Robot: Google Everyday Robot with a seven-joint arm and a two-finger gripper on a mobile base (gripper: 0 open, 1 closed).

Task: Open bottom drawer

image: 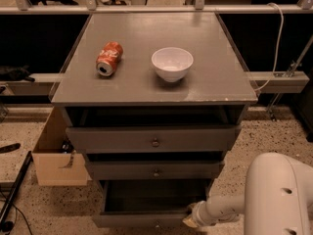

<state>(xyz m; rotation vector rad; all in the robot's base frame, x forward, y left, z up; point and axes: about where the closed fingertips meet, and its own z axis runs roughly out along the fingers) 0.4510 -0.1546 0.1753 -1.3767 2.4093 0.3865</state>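
Observation:
The grey cabinet [154, 89] has three drawers. The bottom drawer [146, 219] is pulled out, and its dark inside [154, 196] shows from above. Its front runs along the lower frame edge. The middle drawer [155, 171] and the top drawer [154, 139] stick out a little, each with a small round knob. My gripper [191, 221] is at the end of the white arm [222, 209], low at the right end of the bottom drawer's front. It is mostly hidden behind the wrist.
A lying red soda can [108, 58] and a white bowl [171, 64] are on the cabinet top. An open cardboard box [54, 155] stands on the speckled floor to the left. A rail and a white cable [276, 43] run behind to the right. My white arm body [279, 195] fills the lower right.

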